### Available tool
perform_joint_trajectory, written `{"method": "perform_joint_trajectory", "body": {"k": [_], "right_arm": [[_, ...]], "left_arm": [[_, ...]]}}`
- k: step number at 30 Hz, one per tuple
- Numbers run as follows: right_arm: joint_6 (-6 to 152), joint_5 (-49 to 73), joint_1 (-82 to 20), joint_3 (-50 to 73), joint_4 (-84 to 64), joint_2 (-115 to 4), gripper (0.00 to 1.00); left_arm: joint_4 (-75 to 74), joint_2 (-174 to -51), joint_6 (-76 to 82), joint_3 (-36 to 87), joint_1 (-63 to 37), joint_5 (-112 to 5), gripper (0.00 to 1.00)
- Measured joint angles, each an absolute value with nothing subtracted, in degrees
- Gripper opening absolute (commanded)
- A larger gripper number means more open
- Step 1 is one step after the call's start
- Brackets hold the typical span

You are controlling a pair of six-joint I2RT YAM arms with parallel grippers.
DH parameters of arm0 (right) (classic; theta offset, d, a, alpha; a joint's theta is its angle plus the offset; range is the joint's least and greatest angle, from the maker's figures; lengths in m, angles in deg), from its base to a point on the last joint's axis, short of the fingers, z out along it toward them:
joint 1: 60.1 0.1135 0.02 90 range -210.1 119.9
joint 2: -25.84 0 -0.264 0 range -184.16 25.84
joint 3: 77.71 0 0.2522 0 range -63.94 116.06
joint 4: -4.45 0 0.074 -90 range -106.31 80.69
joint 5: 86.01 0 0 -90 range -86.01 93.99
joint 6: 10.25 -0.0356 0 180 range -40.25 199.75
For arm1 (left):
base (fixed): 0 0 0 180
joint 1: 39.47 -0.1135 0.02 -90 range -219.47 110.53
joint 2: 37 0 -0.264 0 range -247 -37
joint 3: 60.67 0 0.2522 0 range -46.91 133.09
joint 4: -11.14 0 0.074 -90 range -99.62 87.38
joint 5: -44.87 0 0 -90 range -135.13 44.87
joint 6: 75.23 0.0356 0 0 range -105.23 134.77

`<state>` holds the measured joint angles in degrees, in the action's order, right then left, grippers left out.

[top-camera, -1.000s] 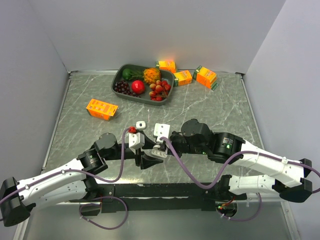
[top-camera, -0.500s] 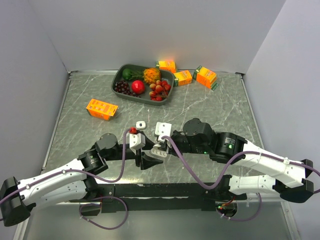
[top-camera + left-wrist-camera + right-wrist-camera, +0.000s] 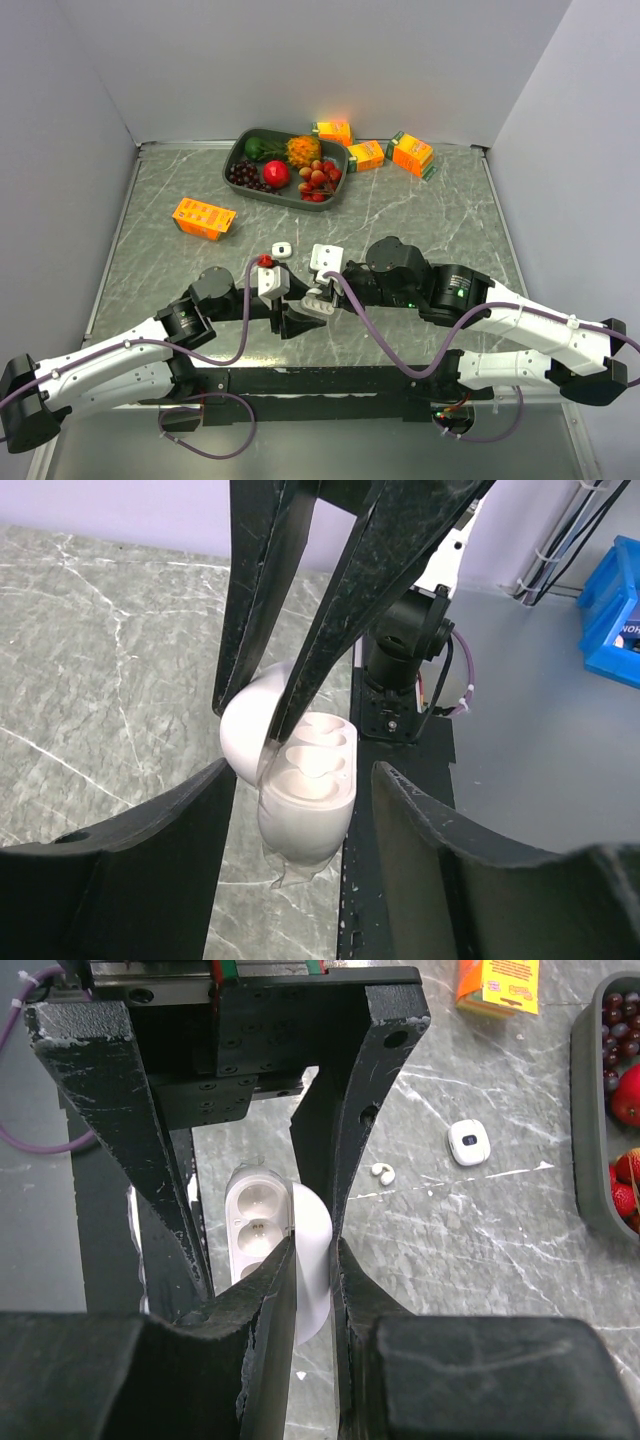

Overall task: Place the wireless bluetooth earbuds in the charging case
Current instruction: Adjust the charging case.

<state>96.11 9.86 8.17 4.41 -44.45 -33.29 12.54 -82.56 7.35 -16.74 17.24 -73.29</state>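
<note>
Gripping the hinged lid (image 3: 245, 725) of the open charging case (image 3: 255, 1222), the right gripper (image 3: 315, 1245) had its two fingers pressed together on that lid. It held the case up over the near part of the table (image 3: 420, 220), just past the arm bases. The case body hung beside the clamped lid with its wells uncovered.

The left gripper (image 3: 303, 764) faced the case from the opposite side. Its jaws stood apart, one finger on each side of the case body. A thin gap showed on either side, so it looked close to the case without gripping it.

One earbud (image 3: 382, 1171), tiny and white, lay on the marble-patterned table a little beyond the held case, outside both pairs of fingers and apart from them. Just beyond the earbud sat a small white case (image 3: 469, 1142) with a dark mark on top. Farther out lay an orange carton (image 3: 497, 982). At the far side stood a dark tray (image 3: 232, 165) of fruit, with three more orange cartons (image 3: 366, 155) beside it.
</note>
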Motion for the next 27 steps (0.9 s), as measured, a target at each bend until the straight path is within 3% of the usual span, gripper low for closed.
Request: {"method": "perform_joint_trajectory", "body": {"k": [7, 13, 16, 18, 19, 23, 25, 27], "right_arm": [[96.1, 9.9, 8.2, 4.4, -44.4, -33.3, 0.0], [96.1, 9.9, 8.2, 4.4, -44.4, -33.3, 0.0], [96.1, 9.8, 8.2, 4.4, -44.4, -33.3, 0.0], [96.2, 9.8, 8.2, 4.4, -44.5, -33.3, 0.0], [96.2, 9.9, 8.2, 4.4, -44.4, -33.3, 0.0], [96.1, 10.0, 8.2, 4.4, -44.4, -33.3, 0.0], [96.1, 10.4, 8.2, 4.4, -44.4, -33.3, 0.06], [96.0, 10.9, 8.2, 4.4, -44.4, -33.3, 0.19]], "left_arm": [[12.6, -82.2, 7.0, -16.7, 17.2, -73.3, 0.56], [12.6, -82.2, 6.5, -16.7, 17.2, -73.3, 0.4], [12.6, -82.2, 6.4, -16.7, 17.2, -73.5, 0.22], [12.7, -82.2, 6.4, -16.7, 17.2, -73.6, 0.04], [12.7, -82.2, 6.4, -16.7, 17.2, -73.7, 0.01], [12.8, -82.1, 6.3, -16.9, 17.2, -73.7, 0.01], [13.4, -81.7, 6.4, -17.5, 17.3, -73.7, 0.01], [14.1, -81.0, 6.4, -18.1, 17.4, -73.7, 0.01]]}}
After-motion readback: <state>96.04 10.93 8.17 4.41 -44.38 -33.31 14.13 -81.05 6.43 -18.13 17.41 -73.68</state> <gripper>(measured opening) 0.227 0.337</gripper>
